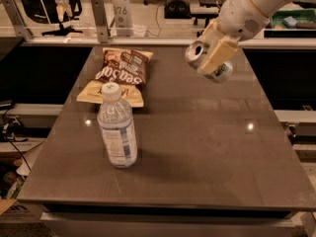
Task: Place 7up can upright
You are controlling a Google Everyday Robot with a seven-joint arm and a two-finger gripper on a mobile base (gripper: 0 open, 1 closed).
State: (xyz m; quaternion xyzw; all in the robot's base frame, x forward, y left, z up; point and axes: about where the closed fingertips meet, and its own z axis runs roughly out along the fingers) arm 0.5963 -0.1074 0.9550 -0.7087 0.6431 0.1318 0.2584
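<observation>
The 7up can [197, 53] is a silver can held on its side in the air, its pull-tab top facing left toward me. My gripper [213, 53] comes in from the upper right and is shut on the can, its cream fingers [219, 52] clamped across the can's body. The can hangs above the far right part of the dark table [197, 147], well clear of the surface. The can's far end [220, 72] pokes out below the fingers.
A clear plastic water bottle [117, 128] with a white cap stands upright at the front left. A brown and yellow chip bag [123, 69] lies at the back left. A rail and chairs stand beyond the far edge.
</observation>
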